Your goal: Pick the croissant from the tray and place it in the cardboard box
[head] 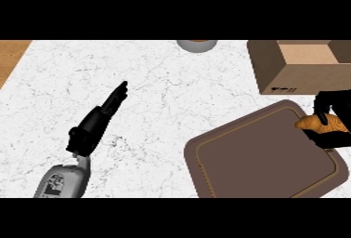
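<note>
A golden-brown croissant (316,123) shows at the right edge of the dark brown tray (260,162). My right hand (334,111) is at the picture's right edge with its black fingers curled round the croissant, hiding part of it. The open cardboard box (302,65) stands at the back right, just beyond the tray's far corner. My left hand (103,116) lies over the white marble counter at the left, fingers straight and pointing up and to the right, holding nothing.
A grey round vessel (197,44) sits at the counter's far edge, left of the box. A strip of wood (12,56) shows at the far left beyond the marble top.
</note>
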Available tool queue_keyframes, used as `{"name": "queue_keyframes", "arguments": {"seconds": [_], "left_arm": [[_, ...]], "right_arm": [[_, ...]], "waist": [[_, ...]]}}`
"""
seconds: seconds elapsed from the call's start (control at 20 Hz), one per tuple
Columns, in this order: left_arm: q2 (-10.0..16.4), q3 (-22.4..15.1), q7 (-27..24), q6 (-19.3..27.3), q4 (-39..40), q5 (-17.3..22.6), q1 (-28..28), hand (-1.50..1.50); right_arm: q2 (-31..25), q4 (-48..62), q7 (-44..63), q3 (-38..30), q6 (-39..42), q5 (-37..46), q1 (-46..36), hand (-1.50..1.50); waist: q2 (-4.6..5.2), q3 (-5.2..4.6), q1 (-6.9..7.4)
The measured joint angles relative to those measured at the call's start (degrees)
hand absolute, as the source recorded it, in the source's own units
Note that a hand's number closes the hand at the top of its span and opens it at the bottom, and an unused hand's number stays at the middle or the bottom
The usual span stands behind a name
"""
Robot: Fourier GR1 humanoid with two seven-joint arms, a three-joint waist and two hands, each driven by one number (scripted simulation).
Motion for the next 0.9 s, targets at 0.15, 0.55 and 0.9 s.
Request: {"name": "queue_keyframes", "arguments": {"seconds": [0.15,0.55,0.9], "left_arm": [[-0.7,0.0,0.3,0.6,0.3,-0.5,-0.4,0.00],[0.2,0.8,0.7,-0.4,-1.3,0.1,0.9,0.00],[-1.0,0.1,1.8,-0.2,-1.1,-0.7,-0.6,0.00]], "right_arm": [[-1.9,-6.5,-0.6,-3.5,3.3,-3.8,2.0,1.50],[-3.7,-23.4,4.1,-15.8,14.0,-18.5,4.7,1.50],[-4.8,-24.3,14.5,-22.6,19.5,-25.8,-1.7,1.50]], "waist": [[-0.09,-0.01,-0.41],[-0.27,-0.04,-0.85],[-0.07,-0.02,-0.16]]}}
